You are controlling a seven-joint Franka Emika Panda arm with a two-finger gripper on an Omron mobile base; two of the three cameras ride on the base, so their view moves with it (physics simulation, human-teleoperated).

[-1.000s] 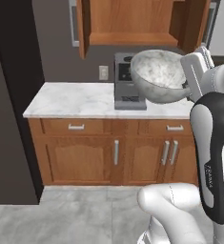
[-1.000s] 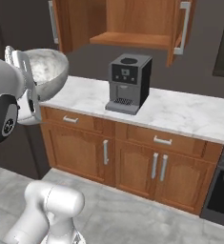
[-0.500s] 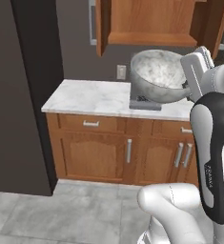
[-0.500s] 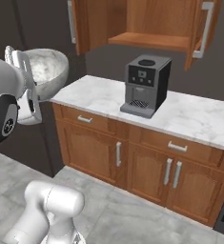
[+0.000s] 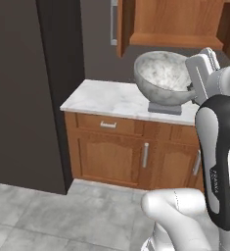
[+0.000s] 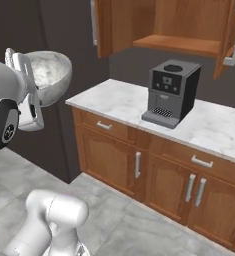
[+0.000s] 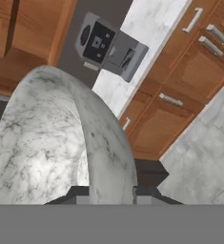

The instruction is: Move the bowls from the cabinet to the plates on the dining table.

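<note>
Left base view: I have the arm rising at the lower right of the frame, its dark forearm upright and the white hand at the upper right. The marbled bowl (image 5: 164,77) sits at the hand, held in the air at upper centre with its opening tilted toward the camera, in front of the marble worktop (image 5: 111,98). The cabinet (image 5: 170,22) stands open along the top edge, above the bowl. A dark tall panel (image 5: 26,93) takes up the left of the frame; grey floor lies open at the lower left.

Right base view: I see the hand at the upper left of the frame, carrying the bowl (image 6: 49,75) off the worktop's left end, clear of its edge. The coffee machine (image 6: 171,94) stands at upper centre, well apart from the bowl. Open floor runs along the bottom.

Hand view: the fingers (image 7: 143,194) are closed on the bowl's rim (image 7: 104,143), one tip either side at bottom centre. The bowl fills the left half; the coffee machine is at the top.
</note>
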